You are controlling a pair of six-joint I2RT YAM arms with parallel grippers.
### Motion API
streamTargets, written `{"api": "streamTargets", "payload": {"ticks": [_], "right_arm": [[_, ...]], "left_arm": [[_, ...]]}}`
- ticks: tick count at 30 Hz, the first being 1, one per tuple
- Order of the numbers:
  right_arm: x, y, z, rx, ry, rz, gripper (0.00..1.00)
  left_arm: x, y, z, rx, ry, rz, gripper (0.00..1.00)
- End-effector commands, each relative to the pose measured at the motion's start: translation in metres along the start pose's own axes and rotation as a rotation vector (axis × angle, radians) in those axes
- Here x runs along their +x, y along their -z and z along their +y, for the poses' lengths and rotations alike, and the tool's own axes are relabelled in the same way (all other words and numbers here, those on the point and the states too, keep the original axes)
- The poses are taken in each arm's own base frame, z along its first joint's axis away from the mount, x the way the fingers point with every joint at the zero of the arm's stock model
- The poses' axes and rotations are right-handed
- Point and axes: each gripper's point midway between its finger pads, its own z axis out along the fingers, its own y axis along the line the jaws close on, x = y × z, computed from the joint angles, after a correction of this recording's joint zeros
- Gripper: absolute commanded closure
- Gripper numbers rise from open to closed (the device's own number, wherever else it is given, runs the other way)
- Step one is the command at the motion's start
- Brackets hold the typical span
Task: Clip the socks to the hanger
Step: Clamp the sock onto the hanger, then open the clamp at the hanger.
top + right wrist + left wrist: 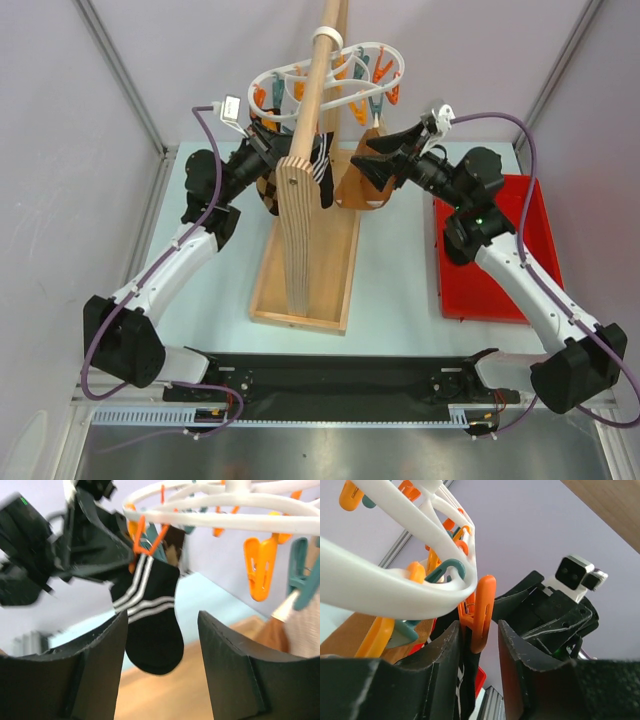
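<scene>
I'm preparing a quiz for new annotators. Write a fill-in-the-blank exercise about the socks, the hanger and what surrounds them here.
The striped sock hangs from a peg coloured ___.
The hanger has a ring frame coloured ___.
The tray beside the wooden stand is ___.
The right gripper, with nothing gripped between its fingers, stands ___.
Missing words: orange; white; red; open.
</scene>
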Motion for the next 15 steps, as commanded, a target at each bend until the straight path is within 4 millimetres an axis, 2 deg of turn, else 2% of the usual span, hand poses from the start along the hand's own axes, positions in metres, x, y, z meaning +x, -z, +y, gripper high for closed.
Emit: {"api": "streamTargets", "payload": {"ticks": [1, 5, 8, 9, 10, 12, 13, 15], "right_arm": [[0.005, 0.003, -0.022, 0.063, 0.22, -0.006, 0.38], [0.01, 0.009, -0.036, 0.107, 0.381, -0.039, 0.39], [0.022, 0.011, -0.049, 0.114, 0.42, -0.068, 0.39], [0.02, 0.011, -0.05, 0.11, 0.444, -0.107, 0.39], [0.029, 0.007, -0.055, 0.109, 0.437, -0.101, 0.4], [0.023, 0.004, -0.058, 0.104, 0.435, -0.143, 0.42], [0.03, -0.001, -0.061, 0.096, 0.425, -0.142, 0.43], [0.026, -0.005, -0.062, 0.081, 0.425, -0.167, 0.45]], "left_arm": [[-0.007, 0.005, -0.02, 0.041, -0.053, -0.011, 0.61], [-0.008, 0.004, -0.022, 0.051, -0.053, -0.008, 0.6], [-0.009, 0.005, -0.025, 0.055, -0.056, -0.008, 0.61], [-0.009, 0.004, -0.024, 0.054, -0.053, -0.01, 0.6], [-0.008, 0.004, -0.024, 0.055, -0.05, -0.01, 0.61], [-0.009, 0.004, -0.026, 0.064, -0.047, -0.012, 0.61], [-0.009, 0.004, -0.026, 0.066, -0.046, -0.011, 0.61], [-0.009, 0.004, -0.027, 0.07, -0.047, -0.008, 0.61]]}}
